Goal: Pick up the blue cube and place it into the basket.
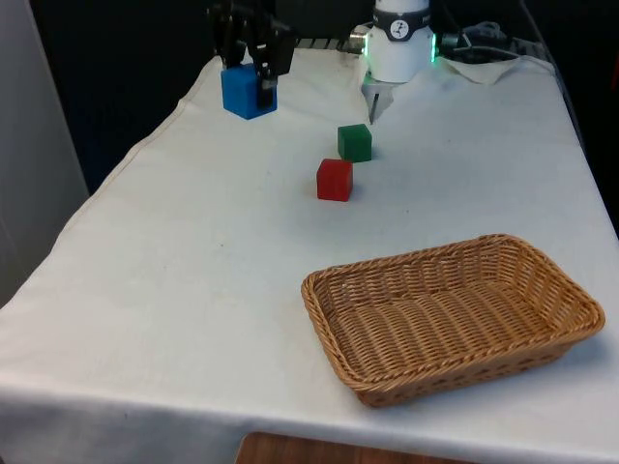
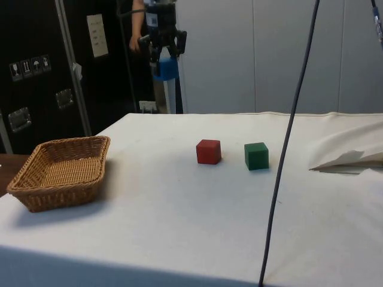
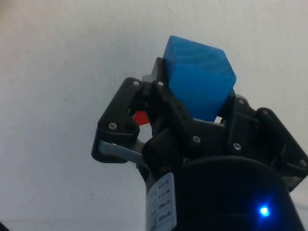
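I am seeing the blue cube [image 1: 248, 91] hanging above the worktop's [image 1: 193, 280] far left, my gripper [image 1: 253, 64] clamping it. The red cube [image 1: 335, 180] and green cube [image 1: 355, 142] are sitting mid-worktop; the basket [image 1: 329, 309] is lying near right.

Dark cabinets [image 2: 36, 72] behind; pale wall panels [image 2: 269, 54]; white-clothed table [image 1: 193, 290].
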`<action>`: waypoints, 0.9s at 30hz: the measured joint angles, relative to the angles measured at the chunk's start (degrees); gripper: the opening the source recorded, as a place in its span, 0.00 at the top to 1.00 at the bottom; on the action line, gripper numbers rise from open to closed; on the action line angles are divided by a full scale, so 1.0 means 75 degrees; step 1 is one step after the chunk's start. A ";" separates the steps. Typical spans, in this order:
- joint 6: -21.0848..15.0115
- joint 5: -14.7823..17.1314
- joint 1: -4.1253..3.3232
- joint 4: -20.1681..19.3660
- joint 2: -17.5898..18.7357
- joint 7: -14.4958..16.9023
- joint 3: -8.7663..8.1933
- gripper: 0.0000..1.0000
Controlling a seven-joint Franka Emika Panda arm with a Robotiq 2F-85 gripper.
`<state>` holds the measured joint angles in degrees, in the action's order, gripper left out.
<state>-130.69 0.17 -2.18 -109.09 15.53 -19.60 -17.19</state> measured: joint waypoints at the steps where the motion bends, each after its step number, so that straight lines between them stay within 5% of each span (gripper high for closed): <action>1: 0.0092 -0.0053 -0.0015 0.0099 0.0000 -0.0015 0.0023 1.00; 12: 0.0688 -0.0527 -0.0053 0.0772 0.0260 -0.0374 0.0183 1.00; 27: 0.1199 -0.0626 -0.0099 0.1788 0.0680 -0.0489 0.0466 1.00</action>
<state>-121.70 -4.53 -2.92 -95.68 20.63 -23.26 -13.69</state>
